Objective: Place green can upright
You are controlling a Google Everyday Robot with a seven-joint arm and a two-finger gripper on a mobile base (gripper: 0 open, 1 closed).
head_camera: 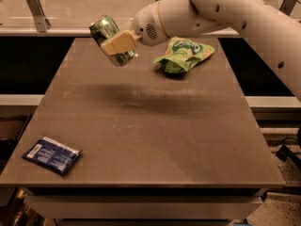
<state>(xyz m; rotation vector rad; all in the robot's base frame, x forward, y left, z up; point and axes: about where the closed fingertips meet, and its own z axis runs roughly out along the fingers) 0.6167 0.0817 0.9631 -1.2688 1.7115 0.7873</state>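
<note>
The green can is held in the air over the far left part of the brown table, tilted with its silver end towards the upper left. My gripper is shut on the green can, its cream finger lying across the can's side. The white arm reaches in from the upper right. The can's shadow falls on the table's middle.
A soft green snack bag lies at the far right of the table. A flat dark blue packet lies at the near left corner. A glass railing with metal posts runs behind the table.
</note>
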